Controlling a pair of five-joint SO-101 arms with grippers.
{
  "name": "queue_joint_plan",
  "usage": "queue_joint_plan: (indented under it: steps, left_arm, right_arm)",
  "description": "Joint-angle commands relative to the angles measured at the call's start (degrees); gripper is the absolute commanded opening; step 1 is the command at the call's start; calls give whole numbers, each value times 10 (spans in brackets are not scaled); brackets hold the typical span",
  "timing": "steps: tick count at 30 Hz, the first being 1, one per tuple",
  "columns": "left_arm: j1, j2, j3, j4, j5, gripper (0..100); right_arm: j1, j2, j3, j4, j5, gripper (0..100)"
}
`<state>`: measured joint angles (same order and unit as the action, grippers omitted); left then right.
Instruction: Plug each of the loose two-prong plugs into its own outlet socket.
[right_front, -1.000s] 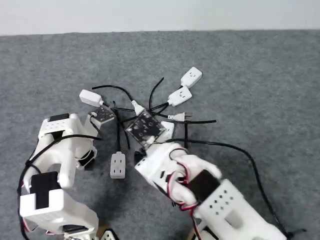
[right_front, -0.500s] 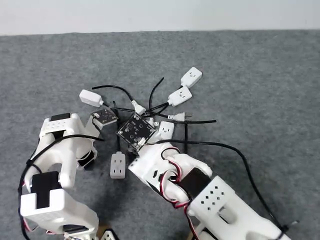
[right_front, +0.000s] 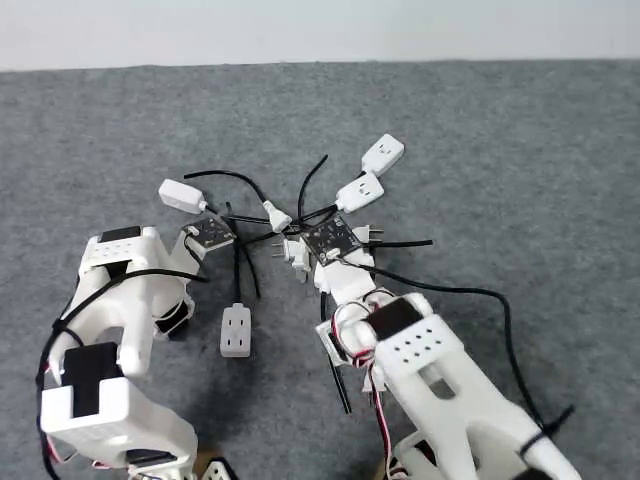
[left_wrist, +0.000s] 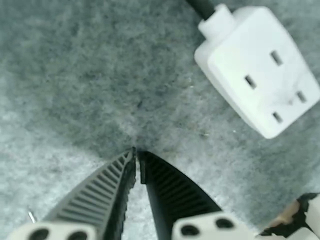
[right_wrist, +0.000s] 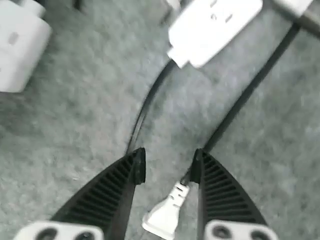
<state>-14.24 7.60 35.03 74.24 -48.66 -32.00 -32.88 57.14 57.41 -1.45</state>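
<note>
Here the right gripper (right_wrist: 168, 162) is opening above a loose two-prong plug (right_wrist: 164, 216), not gripping it; an outlet socket (right_wrist: 215, 25) lies just beyond the plug. Closing may also pinch the thin cable (right_wrist: 150, 105) beside the plug, dragging it askew. Well apart from the plug, the left gripper (left_wrist: 136, 157) is clamped on nothing
</note>
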Motion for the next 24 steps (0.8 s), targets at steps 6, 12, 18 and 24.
queue_joint_plan:
  steps: [6,12,18,24]
  left_arm:
    - [-2,-4,-15,-4,-7,13]
    - [-2,-4,-15,-4,-8,13]
    - [-3,-4,-15,-4,-8,13]
    - [-3,-4,-15,-4,-8,13]
  right_arm:
    - [70,44,-3,28,-10,123]
    - [93,69,-4,34,-7,123]
    - [73,85,-3,37,17,123]
    - [71,175,-30,38,18,120]
